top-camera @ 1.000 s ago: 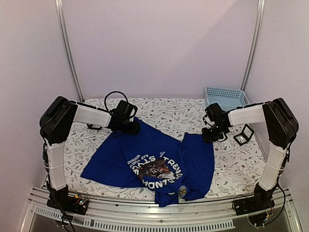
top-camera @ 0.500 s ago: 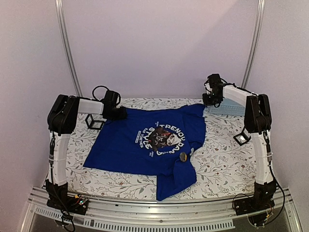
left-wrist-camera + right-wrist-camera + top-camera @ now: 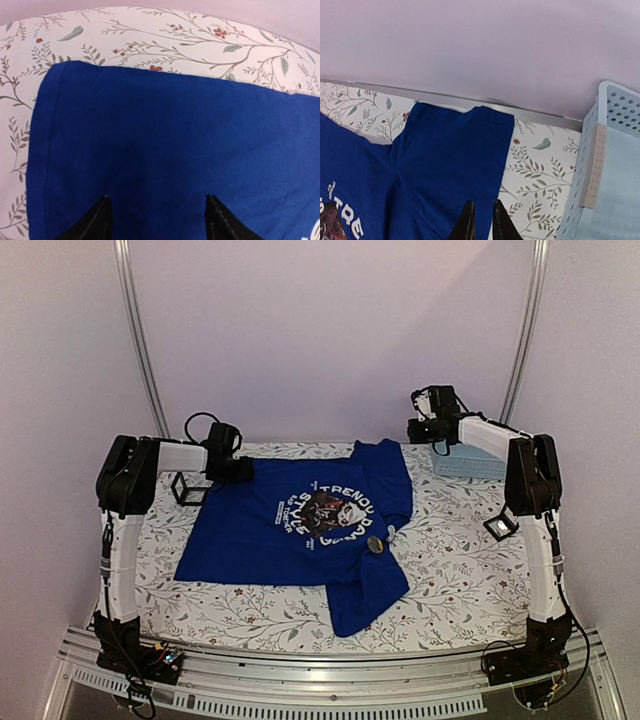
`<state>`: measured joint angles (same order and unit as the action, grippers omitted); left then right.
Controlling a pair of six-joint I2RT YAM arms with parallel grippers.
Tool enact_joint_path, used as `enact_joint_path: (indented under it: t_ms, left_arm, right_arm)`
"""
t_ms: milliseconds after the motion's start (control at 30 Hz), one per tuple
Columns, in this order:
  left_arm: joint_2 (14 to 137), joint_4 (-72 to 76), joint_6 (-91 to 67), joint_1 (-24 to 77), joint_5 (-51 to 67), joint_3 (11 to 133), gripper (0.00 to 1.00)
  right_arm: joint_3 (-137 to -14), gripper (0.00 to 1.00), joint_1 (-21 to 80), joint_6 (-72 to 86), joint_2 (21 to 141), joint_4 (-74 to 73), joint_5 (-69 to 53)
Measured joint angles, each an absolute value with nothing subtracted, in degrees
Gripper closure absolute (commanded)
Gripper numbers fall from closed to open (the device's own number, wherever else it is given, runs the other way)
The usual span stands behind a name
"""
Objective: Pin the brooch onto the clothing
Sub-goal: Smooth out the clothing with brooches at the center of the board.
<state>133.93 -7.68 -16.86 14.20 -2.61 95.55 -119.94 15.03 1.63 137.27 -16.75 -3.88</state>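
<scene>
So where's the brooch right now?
In the top external view, the brooch lies on the blue T-shirt, just below and right of its round chest print, slightly right of centre in the frame.

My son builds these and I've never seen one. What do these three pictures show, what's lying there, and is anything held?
A left arm and a right arm, both robotic, are bolted at a table's near edge, each ending in a two-finger claw. The wide picture comes from a fixed camera above and behind them; the other two from a camera on each wrist. On the flowered table cover lies a blue T-shirt with a round chest print, and a small round brooch sits on it. A blue basket stands far right. The left claw is open over the shirt. The right claw is nearly closed above the shirt's edge; it holds nothing.
</scene>
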Motion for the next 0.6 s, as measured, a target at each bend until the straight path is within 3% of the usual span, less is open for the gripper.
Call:
enact_joint_path:
  t_ms: [133,300,367,433,600]
  left_arm:
    - [127.07,-7.55,-14.22,16.73,-3.75,90.43,0.35]
    - [104.84,-3.49,-17.8,22.48,-4.62,71.11,0.28]
    - [94.94,-1.78,-21.76,24.71,-4.49,61.91,0.05]
    - [88.49,-1.02,-24.93,25.45,-4.38,55.09,0.03]
    - [80.51,-1.61,-33.95,26.04,-5.43,38.76,0.03]
  right_arm:
    - [-111.96,0.71,17.06,1.32,132.66,-19.79,-4.91]
    - [-91.57,0.51,23.22,3.09,115.94,-22.72,-5.41]
    - [-82.7,0.36,26.74,5.41,107.66,-24.18,-5.65]
    - [-75.57,0.26,30.72,7.79,101.19,-24.88,-5.96]
    - [-59.66,0.22,40.12,15.4,93.32,-25.96,-8.34]
